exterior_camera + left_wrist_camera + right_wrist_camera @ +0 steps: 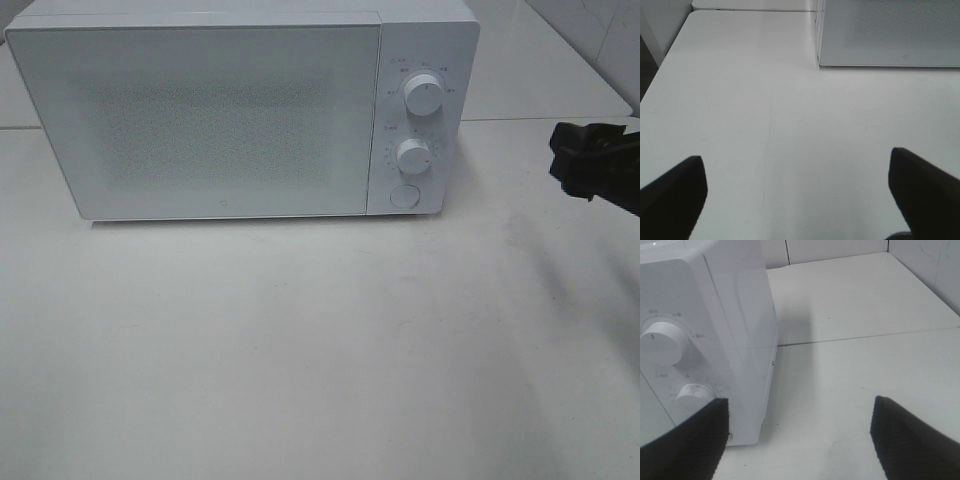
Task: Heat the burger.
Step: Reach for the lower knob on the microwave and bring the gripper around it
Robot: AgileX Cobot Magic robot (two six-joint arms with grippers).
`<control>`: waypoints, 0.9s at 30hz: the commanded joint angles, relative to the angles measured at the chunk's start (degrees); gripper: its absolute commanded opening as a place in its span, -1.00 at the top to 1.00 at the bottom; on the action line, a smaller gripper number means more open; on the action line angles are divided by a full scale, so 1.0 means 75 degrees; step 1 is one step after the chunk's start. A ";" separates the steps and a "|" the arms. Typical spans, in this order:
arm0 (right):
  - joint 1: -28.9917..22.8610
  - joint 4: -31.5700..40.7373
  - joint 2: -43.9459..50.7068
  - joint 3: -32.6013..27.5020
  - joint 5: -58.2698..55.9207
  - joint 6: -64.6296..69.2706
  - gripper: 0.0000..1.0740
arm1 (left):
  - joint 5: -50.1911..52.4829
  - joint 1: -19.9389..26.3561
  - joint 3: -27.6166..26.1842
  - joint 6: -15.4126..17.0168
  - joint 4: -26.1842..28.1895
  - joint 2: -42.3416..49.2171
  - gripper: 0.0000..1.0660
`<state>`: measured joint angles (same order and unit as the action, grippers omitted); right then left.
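Observation:
The burger is out of view in every frame. A white microwave (220, 110) stands at the back of the table with its door shut; two round knobs (423, 97) and a round button (404, 196) sit on its right panel. My right gripper (585, 165) hovers at the right edge of the exterior view, beside the microwave's right side, open and empty (797, 432). The left gripper (797, 187) does not show in the exterior view; its wrist view shows both fingers spread wide over bare table, near the microwave's front left corner (819, 60).
A white table (300, 340) spreads in front of the microwave. A seam (865, 335) between table sections runs to the right of the microwave. White walls rise at the back right. The table's left edge (660, 70) shows in the left wrist view.

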<state>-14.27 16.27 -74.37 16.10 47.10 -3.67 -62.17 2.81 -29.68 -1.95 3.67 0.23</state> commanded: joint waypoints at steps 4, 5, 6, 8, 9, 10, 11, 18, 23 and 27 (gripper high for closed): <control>-0.1092 0.1383 -0.0665 -0.0069 0.1352 -0.0993 -0.40 | 0.0107 -0.0008 0.0015 0.0015 -0.0023 0.0199 -0.75; -0.1490 0.1803 -0.0963 -0.0069 0.1818 -0.1207 -0.40 | 0.0107 -0.0008 0.0015 0.0015 -0.0023 0.0199 -0.75; -0.1490 0.1803 -0.0963 -0.0069 0.1818 -0.1207 -0.40 | 0.0107 -0.0008 0.0015 0.0015 -0.0023 0.0199 -0.75; -0.2040 0.2185 -0.1390 -0.0069 0.2651 -0.1390 -0.40 | 0.0107 -0.0008 0.0015 0.0015 -0.0023 0.0199 -0.75; -0.2040 0.2185 -0.1390 -0.0069 0.2651 -0.1390 -0.40 | 0.0107 -0.0008 0.0015 0.0015 -0.0023 0.0199 -0.75; -0.2170 0.2231 -0.1505 -0.0069 0.2872 -0.1413 -0.40 | 0.0107 -0.0008 0.0015 0.0015 -0.0023 0.0199 -0.75; -0.2475 0.2338 -0.1772 -0.0069 0.3438 -0.1413 -0.40 | 0.0107 -0.0008 0.0015 0.0015 -0.0023 0.0199 -0.75; -0.3178 0.3147 -0.2338 0.0076 0.4171 -0.1413 -0.40 | 0.0107 -0.0008 0.0015 0.0015 -0.0023 0.0199 -0.75; -0.3690 0.3789 -0.2750 0.0451 0.4393 -0.1505 -0.40 | 0.0107 -0.0008 0.0015 0.0015 -0.0023 0.0199 -0.75; -0.4018 0.4423 -0.3086 0.0879 0.4393 -0.1833 -0.40 | 0.0107 -0.0008 0.0015 0.0015 -0.0023 0.0199 -0.75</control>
<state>-43.72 47.78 -97.06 21.49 69.04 -15.70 -62.17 2.81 -29.68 -1.95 3.67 0.23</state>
